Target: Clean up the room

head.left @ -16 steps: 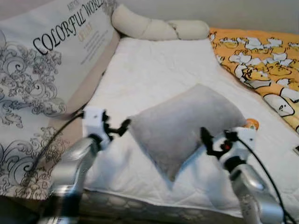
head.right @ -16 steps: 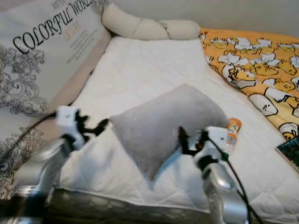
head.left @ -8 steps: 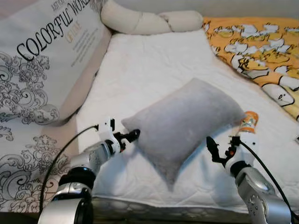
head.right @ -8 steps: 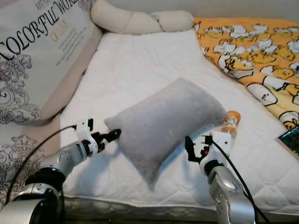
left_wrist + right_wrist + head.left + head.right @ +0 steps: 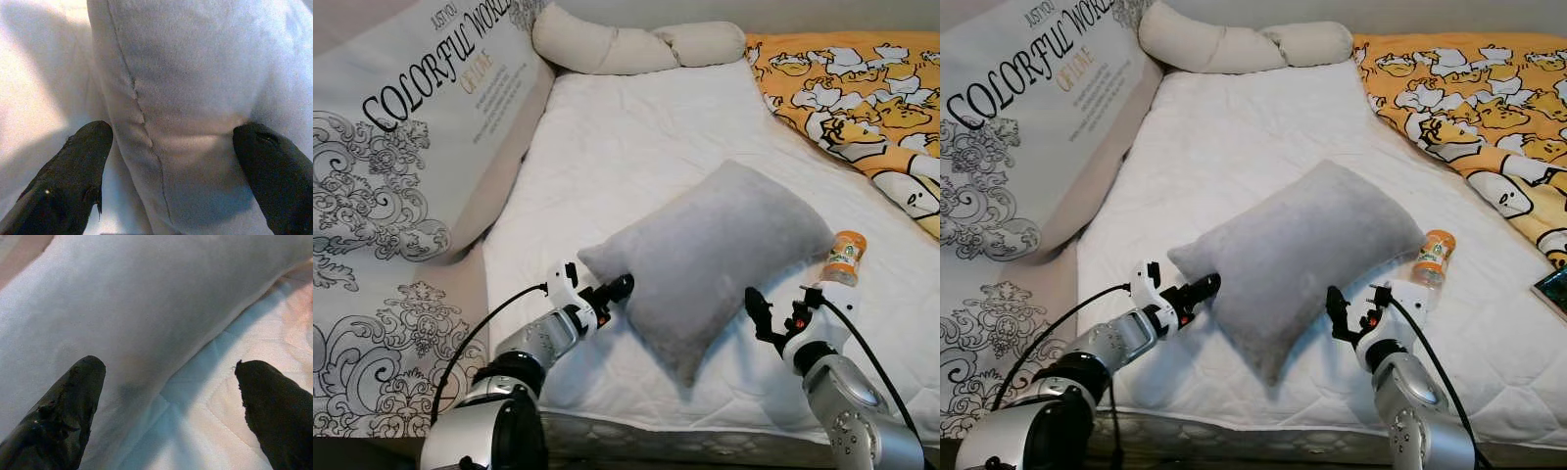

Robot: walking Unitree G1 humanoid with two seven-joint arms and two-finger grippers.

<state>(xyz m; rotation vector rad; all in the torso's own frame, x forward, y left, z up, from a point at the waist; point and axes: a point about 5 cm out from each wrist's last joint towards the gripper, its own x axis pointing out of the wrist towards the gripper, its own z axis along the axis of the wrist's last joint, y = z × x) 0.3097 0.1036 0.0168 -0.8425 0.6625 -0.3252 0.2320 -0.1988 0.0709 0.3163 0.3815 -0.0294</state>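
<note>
— How were the grippers set?
— I had the left gripper [image 5: 171, 161] spread around the grey pillow's [image 5: 715, 255] near-left edge, the right gripper [image 5: 166, 396] gaping beside its near-right edge, gripping nothing, ready to lift from both sides.
— Obstacles?
— An orange bottle [image 5: 845, 258] stood just right of the pillow on the white mattress [image 5: 636, 137]

yellow blanket [image 5: 862, 93] cut by edge, bottle [image 5: 1430, 259] label unreadable

Both arms extending forward, low.
Left gripper [image 5: 619, 289] and right gripper [image 5: 773, 313] are both holding their black fingers spread wide apart.
</note>
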